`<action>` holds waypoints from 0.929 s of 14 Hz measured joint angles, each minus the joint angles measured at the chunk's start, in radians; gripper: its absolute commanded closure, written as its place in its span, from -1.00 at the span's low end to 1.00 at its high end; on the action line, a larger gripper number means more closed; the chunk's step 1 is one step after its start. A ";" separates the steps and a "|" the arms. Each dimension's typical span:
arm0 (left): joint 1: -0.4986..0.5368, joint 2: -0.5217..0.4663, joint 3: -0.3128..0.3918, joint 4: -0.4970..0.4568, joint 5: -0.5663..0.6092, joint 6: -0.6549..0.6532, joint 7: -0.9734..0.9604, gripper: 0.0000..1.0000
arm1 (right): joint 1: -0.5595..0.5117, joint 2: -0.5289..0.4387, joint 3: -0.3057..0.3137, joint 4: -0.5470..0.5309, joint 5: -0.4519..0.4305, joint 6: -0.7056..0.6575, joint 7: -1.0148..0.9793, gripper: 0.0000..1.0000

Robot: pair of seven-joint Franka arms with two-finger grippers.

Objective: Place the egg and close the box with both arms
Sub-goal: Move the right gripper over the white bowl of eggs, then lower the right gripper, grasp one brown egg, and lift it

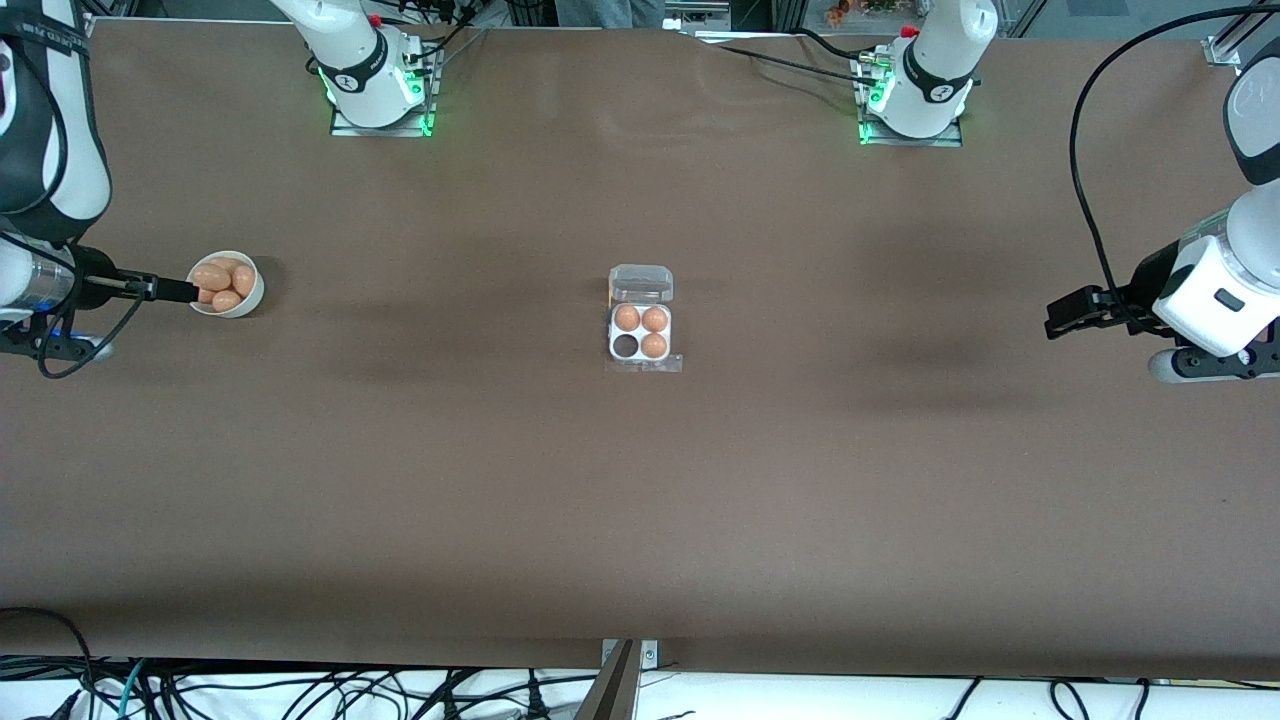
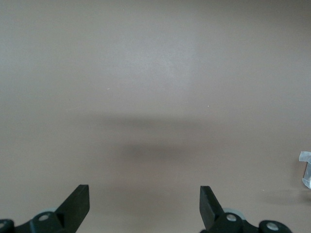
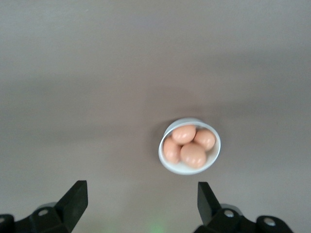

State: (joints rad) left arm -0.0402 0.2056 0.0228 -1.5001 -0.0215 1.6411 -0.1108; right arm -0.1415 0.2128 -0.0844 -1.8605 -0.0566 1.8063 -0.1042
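Brown bench (image 1: 640, 500), cloth-covered, spans the whole front view. We note 2 white arms at its 2 ends.

Left arm (image 1: 1225, 290): hangs over bare cloth at its own end of the bench, well apart from the box. Left end effector (image 1: 1062, 318) is open; in the left wrist view its 2 fingers (image 2: 77, 204) stand wide with nothing between them. We judge this arm to be waiting.

Right arm (image 1: 40, 200): at the other end. Right end effector (image 1: 185, 291) hangs over the round white bowl (image 1: 250, 300), at the bowl's rim as the front view shows it. It is also open and empty: the right wrist view shows both fingers (image 3: 75, 199) spread, with the bowl below and ahead.

Box (image 1: 641, 330): mid-bench, between the 2 arms. Clear lid (image 1: 641, 283) lies folded back, farther from the front camera than the white tray. 3 cells hold eggs; 1 cell (image 1: 626, 346), on the side nearer the front camera and toward the right arm's end, is dark and empty.

Bowl contents: 4 loose eggs (image 3: 187, 145) by our count, the egg for the task among them, none lifted.

Progress: nothing of the task is completed yet. Remaining: grasp 1 egg, carry it to the empty cell, set it in, then fold the lid over using both arms. We judge the right arm to be on approach to the pick.
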 measured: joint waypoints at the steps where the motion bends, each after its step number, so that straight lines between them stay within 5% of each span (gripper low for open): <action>1: 0.000 0.000 0.000 0.000 0.000 -0.001 0.000 -1.00 | 0.000 -0.005 -0.027 -0.054 0.000 0.072 -0.035 -1.00; 6: 0.000 0.000 0.000 0.000 0.000 -0.003 0.000 -1.00 | -0.002 -0.039 -0.118 -0.307 0.001 0.352 -0.164 -1.00; 13: 0.000 0.000 0.000 0.000 0.000 -0.003 0.000 -1.00 | -0.002 -0.013 -0.158 -0.384 0.001 0.404 -0.310 -1.00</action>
State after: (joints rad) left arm -0.0402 0.2056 0.0229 -1.5001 -0.0215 1.6376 -0.1108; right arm -0.1434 0.1995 -0.2429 -2.2440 -0.0555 2.2106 -0.4146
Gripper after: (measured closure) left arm 0.000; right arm 0.000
